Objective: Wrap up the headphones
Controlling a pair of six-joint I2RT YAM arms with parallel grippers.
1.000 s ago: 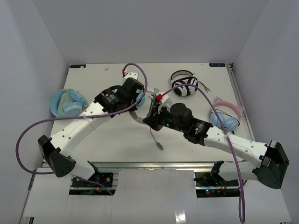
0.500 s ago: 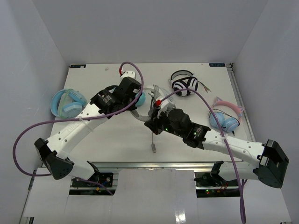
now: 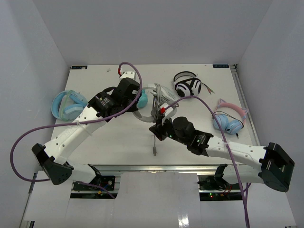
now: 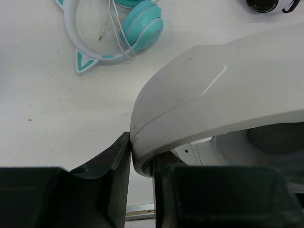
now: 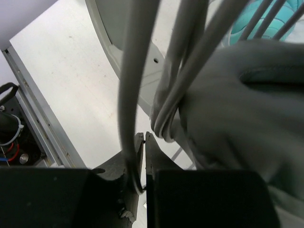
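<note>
Mid-worktop (image 3: 118,142), between the arms: headphones (image 3: 154,91). Left fingers (image 4: 116,159) clamped the headband (image 4: 213,95). Right fingers (image 5: 153,159) pinched shut on the cable (image 5: 130,71), with loops already round the band. Winding step, probably midway. Next move needed another taut turn; the plug (image 3: 155,152) lay loose.

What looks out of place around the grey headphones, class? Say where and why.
The cable tail trails loose from the right gripper toward the near edge of the table, unwrapped, while other turns bunch round the headphones.
</note>
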